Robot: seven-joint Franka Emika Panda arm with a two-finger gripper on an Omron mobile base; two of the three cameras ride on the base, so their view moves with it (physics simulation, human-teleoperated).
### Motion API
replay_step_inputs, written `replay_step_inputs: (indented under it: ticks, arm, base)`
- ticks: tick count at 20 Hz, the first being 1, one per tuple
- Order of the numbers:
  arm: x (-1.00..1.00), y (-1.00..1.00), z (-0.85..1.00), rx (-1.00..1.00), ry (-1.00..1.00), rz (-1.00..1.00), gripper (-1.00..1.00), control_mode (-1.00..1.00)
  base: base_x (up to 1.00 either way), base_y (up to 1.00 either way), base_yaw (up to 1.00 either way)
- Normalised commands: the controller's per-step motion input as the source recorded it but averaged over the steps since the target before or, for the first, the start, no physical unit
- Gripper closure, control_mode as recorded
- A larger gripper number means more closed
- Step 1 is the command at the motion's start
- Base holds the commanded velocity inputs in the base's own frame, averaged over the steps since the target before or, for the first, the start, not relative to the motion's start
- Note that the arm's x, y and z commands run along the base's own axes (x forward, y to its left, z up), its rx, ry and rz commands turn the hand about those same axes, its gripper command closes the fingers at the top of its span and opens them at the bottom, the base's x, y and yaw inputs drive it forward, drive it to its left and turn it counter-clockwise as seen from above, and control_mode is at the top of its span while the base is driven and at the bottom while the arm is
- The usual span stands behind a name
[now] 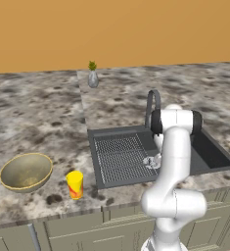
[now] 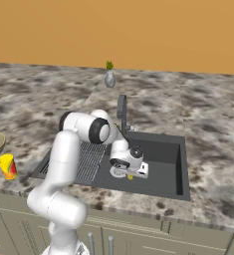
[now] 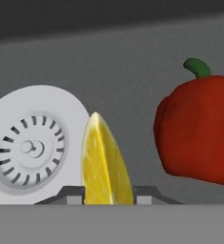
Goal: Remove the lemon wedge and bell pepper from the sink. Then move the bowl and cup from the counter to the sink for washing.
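Sink (image 2: 180,164): dark grey recessed basin set in the speckled worktop (image 1: 33,108), with a ribbed drainboard (image 1: 119,157) on its left part and a grey arched faucet (image 1: 153,105) at its back edge. A round pale drain (image 3: 30,147) lies on the basin floor.

Gripper (image 3: 108,194): reaches down into the basin. In the hand view the two dark finger tips stand on either side of the lemon wedge, close against its lower end; the jaws are closed on the wedge.

Lemon wedge (image 3: 104,167): bright yellow crescent, upright between the finger tips, just in front of the drain's right edge. In the right base view a small yellow spot (image 2: 130,177) shows under the hand, low in the basin.

Bell pepper (image 3: 197,128): dark red with a green stem, on the basin floor to the right of the wedge in the hand view, apart from it.

Bowl (image 1: 26,171): wide, olive-gold, pale rim, on the worktop left of the sink.

Cup (image 1: 75,184): bright yellow with an orange-red mark, upright on the worktop between bowl and drainboard, near the front edge.

Vase (image 1: 92,78): grey, holding a green plant, at the back of the worktop by the wall.
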Motion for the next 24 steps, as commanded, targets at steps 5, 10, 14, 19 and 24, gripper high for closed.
replay_step_inputs:
  ticks: [5,10,14,19,24]
  arm:
    - [-0.21,-0.03,0.06,0.0,-0.03,-0.04,1.0,-1.0]
    - [-0.19,-0.02,0.17,0.0,-0.05,-0.03,1.0,-1.0]
    - [-0.17,0.0,0.15,0.0,-0.02,-0.04,1.0,-1.0]
    - [-0.18,0.0,0.19,0.0,-0.04,-0.03,1.0,-1.0]
    - [-0.08,-0.01,0.24,0.0,-0.04,-0.03,1.0,-1.0]
  base:
    - [0.0,0.0,0.0]
    - [0.0,0.0,0.0]
    - [0.0,0.0,0.0]
    - [0.0,0.0,0.0]
    - [0.0,0.0,0.0]
